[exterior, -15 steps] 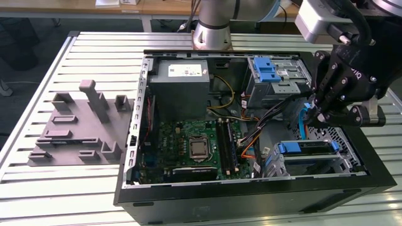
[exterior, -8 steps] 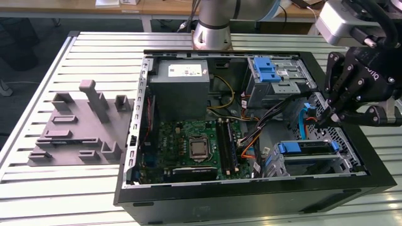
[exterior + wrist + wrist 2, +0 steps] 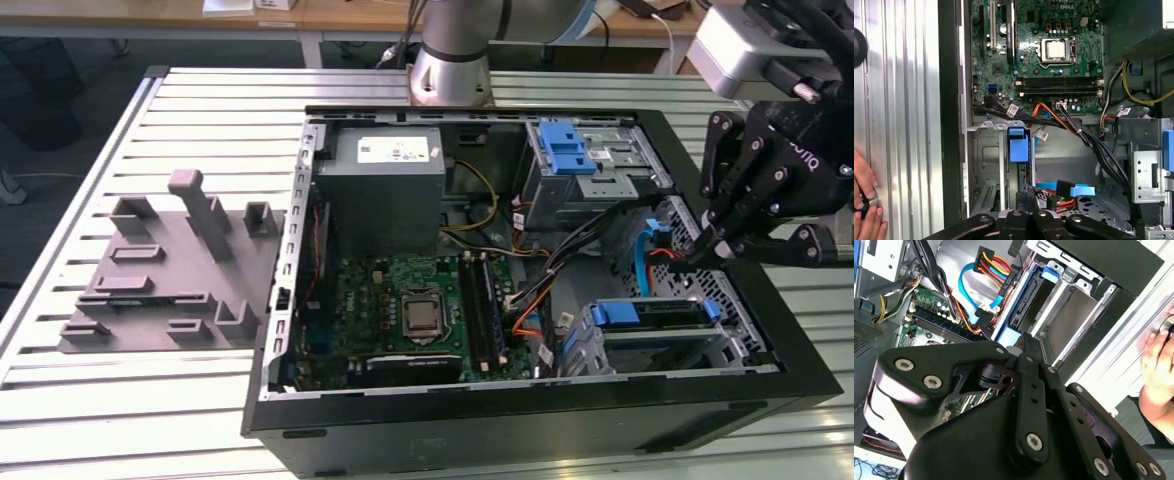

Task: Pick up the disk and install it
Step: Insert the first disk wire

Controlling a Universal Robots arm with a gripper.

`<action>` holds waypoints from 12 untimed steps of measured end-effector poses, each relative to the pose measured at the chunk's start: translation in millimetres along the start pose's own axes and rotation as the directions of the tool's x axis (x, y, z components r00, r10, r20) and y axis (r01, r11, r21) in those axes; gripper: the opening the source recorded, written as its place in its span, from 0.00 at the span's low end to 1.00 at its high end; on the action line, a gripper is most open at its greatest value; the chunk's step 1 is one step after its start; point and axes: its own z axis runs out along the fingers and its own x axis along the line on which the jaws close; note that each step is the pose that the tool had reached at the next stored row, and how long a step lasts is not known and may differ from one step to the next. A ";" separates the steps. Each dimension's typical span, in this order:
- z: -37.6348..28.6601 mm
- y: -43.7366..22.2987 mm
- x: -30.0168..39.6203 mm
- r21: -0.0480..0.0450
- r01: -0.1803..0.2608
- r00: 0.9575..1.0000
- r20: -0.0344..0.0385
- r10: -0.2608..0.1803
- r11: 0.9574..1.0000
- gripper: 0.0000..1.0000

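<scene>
Gripper [image 3: 687,255] hovers pinched shut and empty just above the disk [image 3: 661,313], which sits in its drive bay [image 3: 731,305]; seating looks nearly finished, and any final push must go square.

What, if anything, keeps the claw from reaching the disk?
Probably nothing, so yes: the claw hangs over the disk in the open case; the blue cable runs beside it, not across.

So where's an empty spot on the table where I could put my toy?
Bare table slats lie nearer the camera than the grey fixture, and beyond it toward the arm's base. The computer case is crowded inside with cables, and the gripper hangs over its side at the exterior view's right.
</scene>
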 end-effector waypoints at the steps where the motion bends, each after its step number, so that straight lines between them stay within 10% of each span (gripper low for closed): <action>1: 0.0 -0.1 0.0 0.000 0.000 1.000 0.000 0.000 1.000 0.11; 12: 0.7 0.0 -4.8 0.000 0.000 1.000 0.000 0.000 1.000 0.11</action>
